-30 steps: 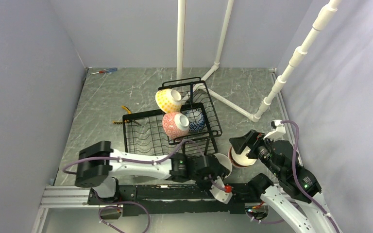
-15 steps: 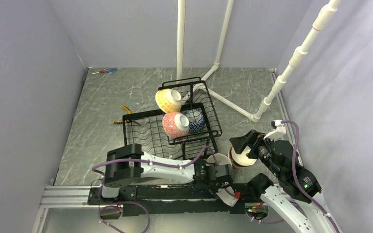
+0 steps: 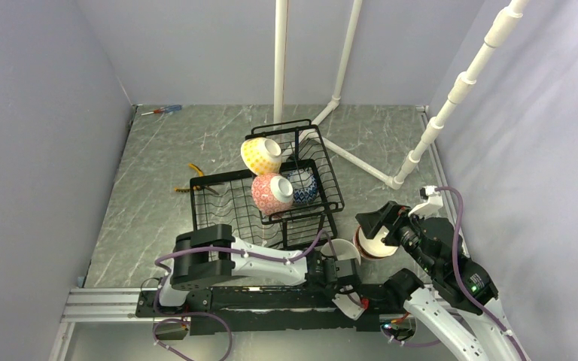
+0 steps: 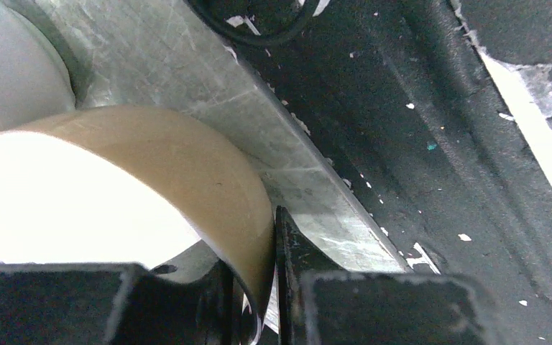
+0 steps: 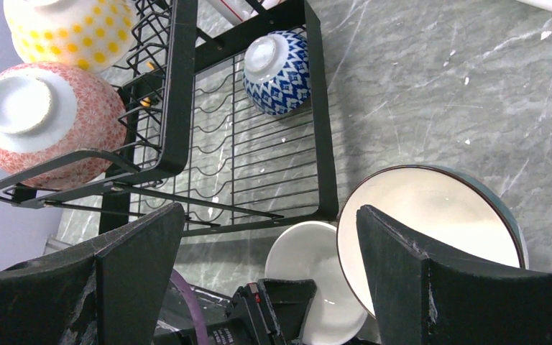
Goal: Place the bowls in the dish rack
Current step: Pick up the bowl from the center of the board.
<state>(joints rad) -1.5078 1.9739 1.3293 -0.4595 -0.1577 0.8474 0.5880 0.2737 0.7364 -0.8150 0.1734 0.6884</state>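
- Since a sec ago: left arm [image 3: 233, 256] has lowered toward the table, and the left claw [image 3: 340, 272] has gone from wide to pinched. Rack, racked bowls and right arm look unchanged.
- Screwdriver [image 3: 162, 110] lies in the far-left corner of the table [image 3: 158, 218], well apart from the work.
- Dish rack [image 3: 226, 207] is mid-table w/ 3 bowls in:
  - yellow dotted bowl [image 3: 260, 154] tipped at the far end of the upper basket
  - pink-red bowl [image 3: 272, 193] at its near end, base toward the right wrist cam
  - blue-white bowl [image 5: 277, 72] on the wires just right of it; can't tell which tier
- Left claw [image 4: 262, 251]: narrow, nipped on the rim of the white bowl [image 4: 115, 187]. Wrist view shows one finger inside the wall, one outside.
- White bowl [image 3: 344, 252] sits at the table's near edge, just off the rack's near-right corner.
- Dark-rimmed bowl [image 5: 431, 230] is right beside the white one; can't tell if they touch.
- Right claw [image 5: 269, 212]: wide, holding nothing, hanging over the dark-rimmed bowl.
- Step, as I read it: grip on the white bowl just made, lift not yet begun. 3 in; of the rest only these 2 are in view.
- Next prob needs a straight lift w/o nudging the neighbour, then a carry over the rack's near edge to the free wires left of the pink-red bowl.
- A rim pinch is thin, so the bowl may swing or slip. Go slow and keep the right claw out of the path.
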